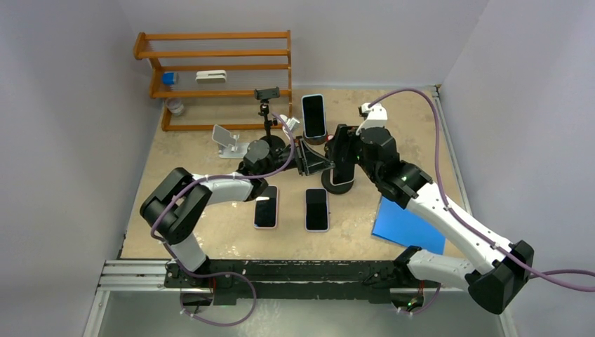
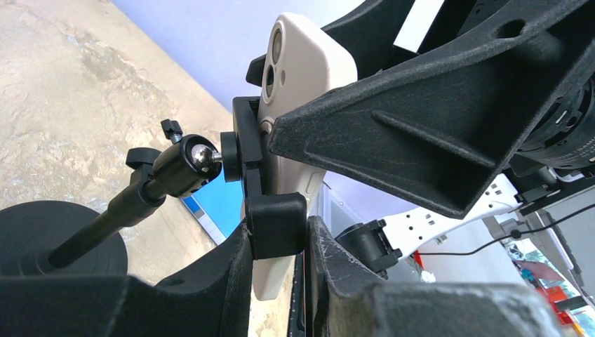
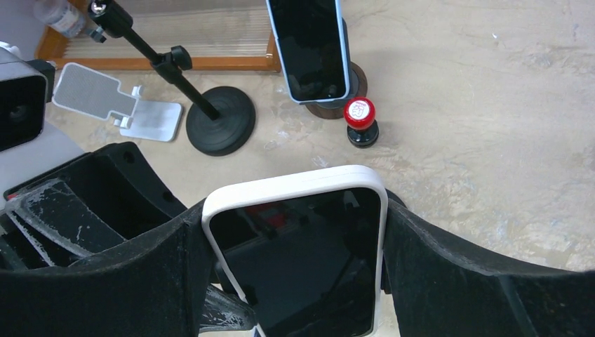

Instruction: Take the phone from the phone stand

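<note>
Right gripper (image 3: 295,214) is clamped on the 2 long edges of the phone (image 3: 298,267), held in the phone stand (image 2: 247,147) mid-table (image 1: 210,239), which the left gripper (image 2: 278,235) pinches; stiff, light, slick and breakable, it probably wants a firm edge grip, off the glass.

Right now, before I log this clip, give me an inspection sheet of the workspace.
Surface: beige mottled tabletop, stained-looking.
Job's things: white-cased phone held in black ball-joint clamp stand, not yet out.
Clutter: flat phone, second flat phone, blue-cased upright phone on a round base, white folding stand, black pole stand, red-capped stamp, blue sheet.
Grippers: left gripper shut on the stand's clamp; right gripper shut on the phone's edges.
Cables: purple cables looped along both arms.
Surroundings: orange wooden rack at far left; pale walls.
</note>
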